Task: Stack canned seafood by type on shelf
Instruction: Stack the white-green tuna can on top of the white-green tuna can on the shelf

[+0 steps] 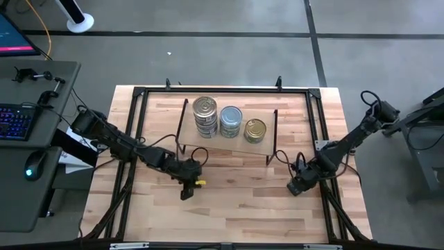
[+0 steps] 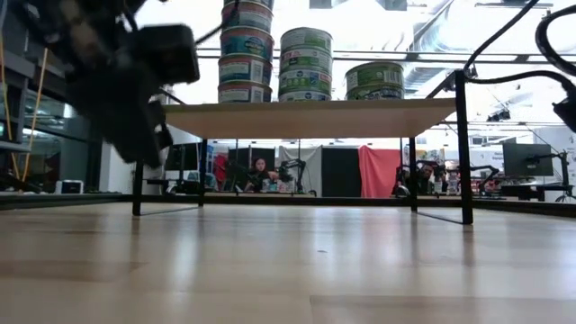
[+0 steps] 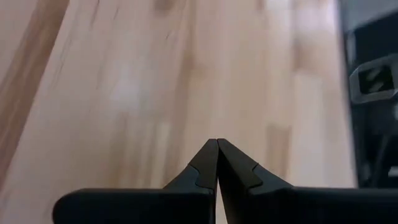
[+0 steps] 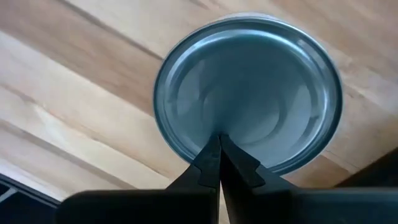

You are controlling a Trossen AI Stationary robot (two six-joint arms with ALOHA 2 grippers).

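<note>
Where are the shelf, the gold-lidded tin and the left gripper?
shelf (image 1: 266, 148): high view, bare right end of its board.
gold-lidded tin (image 1: 255, 130): high view, middle of its lid.
left gripper (image 3: 217, 144): left wrist view, tips of its shut fingers.

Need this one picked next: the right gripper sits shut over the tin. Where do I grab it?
Take the tin by its round side wall, across the middle, from straight above: it lies flat, lid up. Open the right gripper wider than the lid first.

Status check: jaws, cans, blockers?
Left gripper shut, empty. Right gripper shut over a blue-silver can. Three stacks on shelf. No visible blockers.
</note>
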